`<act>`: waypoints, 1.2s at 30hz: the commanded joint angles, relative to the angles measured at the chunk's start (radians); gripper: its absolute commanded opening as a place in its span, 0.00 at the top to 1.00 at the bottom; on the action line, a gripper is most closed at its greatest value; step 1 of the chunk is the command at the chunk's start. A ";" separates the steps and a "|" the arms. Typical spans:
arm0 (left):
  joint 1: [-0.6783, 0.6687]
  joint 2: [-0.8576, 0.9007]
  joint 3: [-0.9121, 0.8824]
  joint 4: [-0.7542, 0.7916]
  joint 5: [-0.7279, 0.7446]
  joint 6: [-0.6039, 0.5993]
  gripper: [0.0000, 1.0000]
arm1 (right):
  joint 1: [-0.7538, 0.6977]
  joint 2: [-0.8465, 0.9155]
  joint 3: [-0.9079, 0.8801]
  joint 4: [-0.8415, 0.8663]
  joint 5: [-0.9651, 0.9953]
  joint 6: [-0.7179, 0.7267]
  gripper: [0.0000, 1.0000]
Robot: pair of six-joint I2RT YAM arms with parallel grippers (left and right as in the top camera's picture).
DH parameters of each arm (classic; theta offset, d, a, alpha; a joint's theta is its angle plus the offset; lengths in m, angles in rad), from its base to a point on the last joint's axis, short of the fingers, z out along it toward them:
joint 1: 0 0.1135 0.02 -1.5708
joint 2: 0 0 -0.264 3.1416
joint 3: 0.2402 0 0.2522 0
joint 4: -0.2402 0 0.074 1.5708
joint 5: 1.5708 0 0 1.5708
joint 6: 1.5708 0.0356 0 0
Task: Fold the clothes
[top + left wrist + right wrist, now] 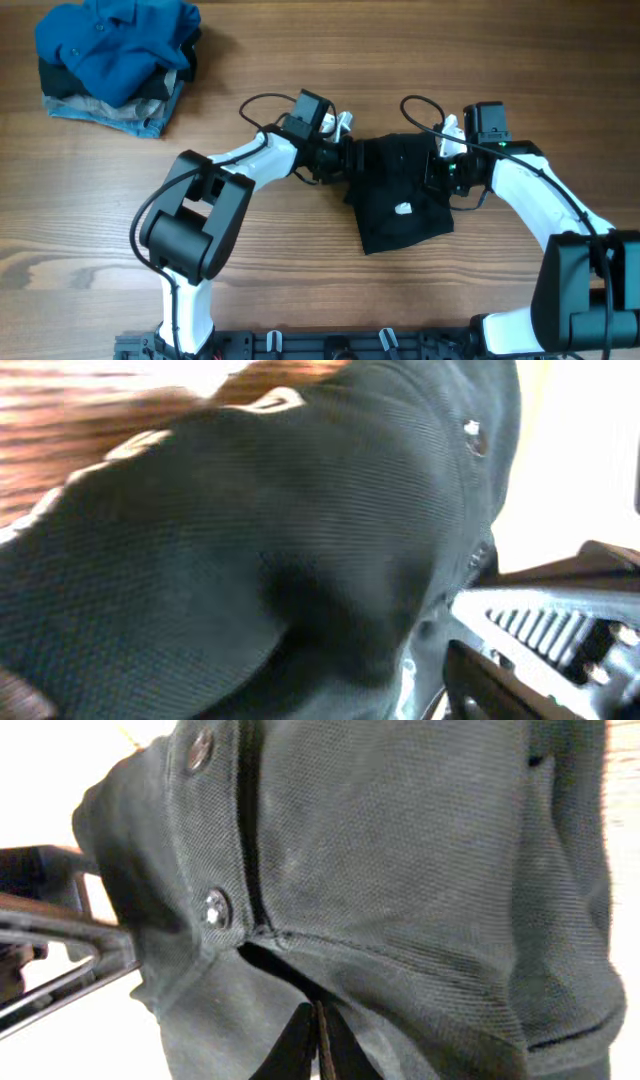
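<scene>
Right gripper is pinched shut on the black shirt bunched between it and the left gripper (its jaws smothered in cloth, can't tell), so draw both edges apart evenly before folding.

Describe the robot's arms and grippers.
The left arm and right arm match: white links, bulky black joints, a black camera block at each wrist. A black cable loops above each forearm. The left gripper and right gripper are black with white parts.

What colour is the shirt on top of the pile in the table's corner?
The top shirt is bright blue, clearest in the overhead view.
</scene>
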 commanded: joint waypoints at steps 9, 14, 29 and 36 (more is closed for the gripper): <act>-0.101 0.021 -0.006 -0.114 -0.044 -0.057 0.13 | 0.003 0.058 -0.003 0.032 0.163 0.104 0.96; -0.102 0.044 -0.006 -0.101 -0.042 -0.198 0.18 | 0.003 0.058 -0.003 0.036 0.163 0.117 0.96; -0.035 0.044 -0.006 -0.111 0.157 -0.321 0.07 | 0.003 0.058 -0.003 0.028 0.159 0.144 0.96; -0.094 0.044 -0.006 -0.171 0.009 -0.240 0.02 | 0.003 0.058 -0.003 0.029 0.158 0.144 0.96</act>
